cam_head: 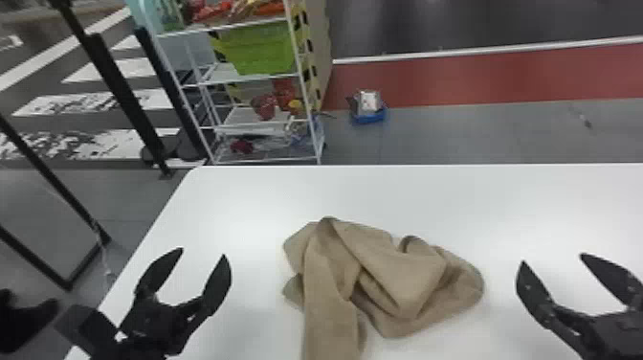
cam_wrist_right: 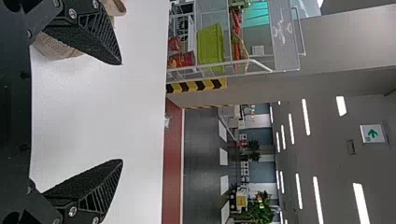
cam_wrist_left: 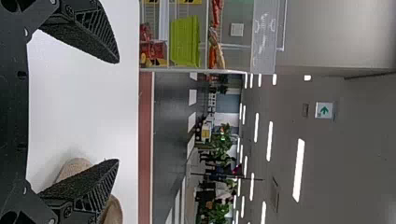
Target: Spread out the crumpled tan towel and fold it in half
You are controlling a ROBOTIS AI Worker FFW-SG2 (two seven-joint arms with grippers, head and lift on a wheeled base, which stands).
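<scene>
Towel (cam_head: pixel 387 277): near end cut off by the head view's bottom edge; inner layers hidden in the folds; partly hidden behind fingers (cam_wrist_left: pixel 86 186) in both wrist views.
Counter (cam_head: pixel 239 201): hidden under the towel; cut off on the near side and to the towel's right.
Right gripper (cam_head: pixel 553 258): right of the towel, outer finger and body cut off by the head view's edge.
Left gripper (cam_head: pixel 203 252): left of the towel, arm cut off at the bottom.
Rack (cam_head: pixel 249 80): beyond the towel and to its left, top cut off; red items (cam_head: pixel 264 106) too blurred to identify.
Blue container (cam_head: pixel 368 118): beyond the towel, contents unclear.
</scene>
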